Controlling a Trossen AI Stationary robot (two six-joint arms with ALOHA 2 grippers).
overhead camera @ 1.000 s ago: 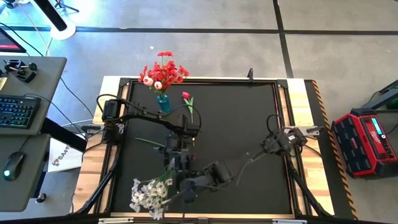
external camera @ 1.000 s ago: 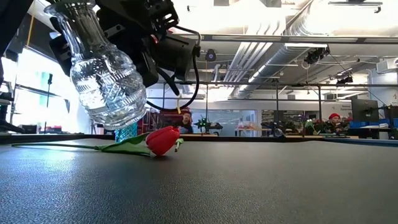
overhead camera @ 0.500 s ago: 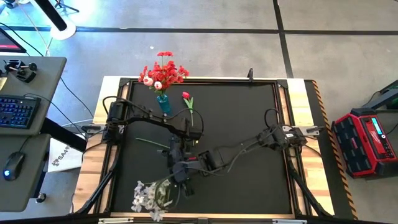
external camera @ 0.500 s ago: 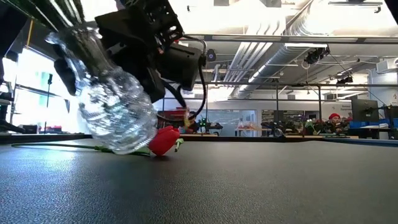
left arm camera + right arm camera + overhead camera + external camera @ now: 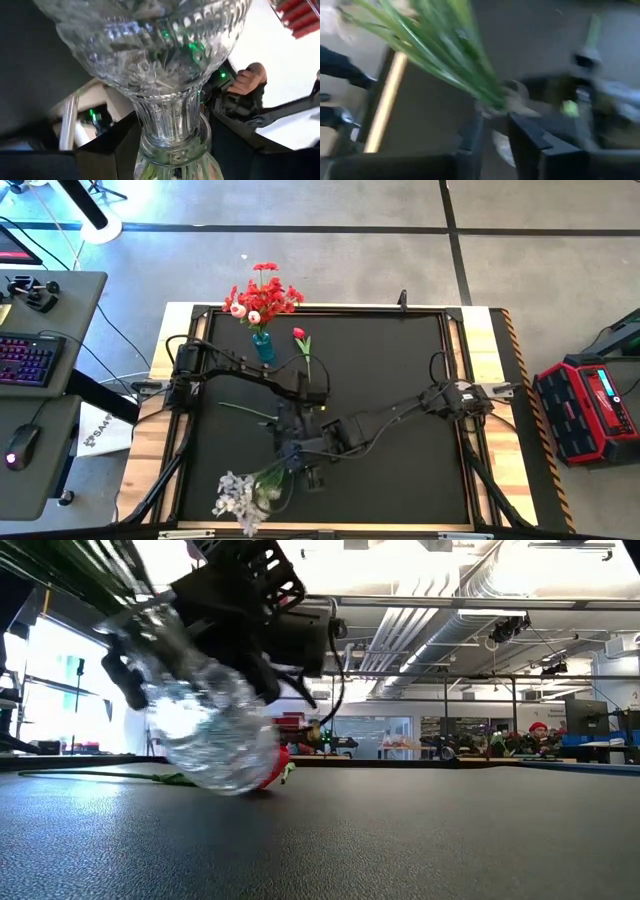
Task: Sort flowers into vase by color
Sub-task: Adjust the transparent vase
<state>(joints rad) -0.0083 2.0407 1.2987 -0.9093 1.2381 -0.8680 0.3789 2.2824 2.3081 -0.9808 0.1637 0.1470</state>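
Open workshop w/ ceiling ducts and bright lights behind; you're working on a black mat table [image 5: 400, 400] in a wooden frame; a desk w/ keyboard [image 5: 22, 365] is sitting off to the left.

Left gripper [image 5: 288, 442] is clenching the neck of a clear cut-glass vase [image 5: 205, 730]; left wrist view is showing both fingers pressing the ribbed neck [image 5: 167, 127]; vase is tilting hard, bulb low over the mat near mid-table, in front of the red tulip bud [image 5: 274, 766] lying there. Right gripper [image 5: 318, 448] is crowding in just beside it, at the vase mouth, w/ green stems [image 5: 445, 55] fanning past its fingers; whether it's pinching them or released, can't tell.

Risks from here: you're holding smooth glass by a narrow neck at a steep tilt, so it could be slipping or rotating in the grip; bulb could be knocking the mat; the two arms are v. close, so a collision is possible; stems may be sliding out of the tipped mouth.

The white small-blossom spray [image 5: 240, 495] is trailing toward the near-left edge, blossoms pale and bunched, stems thin and green. A small blue vase [image 5: 263, 346] w/ red blooms [image 5: 262, 295] is standing at the far edge; the red tulip [image 5: 299, 335] is lying just beside it.
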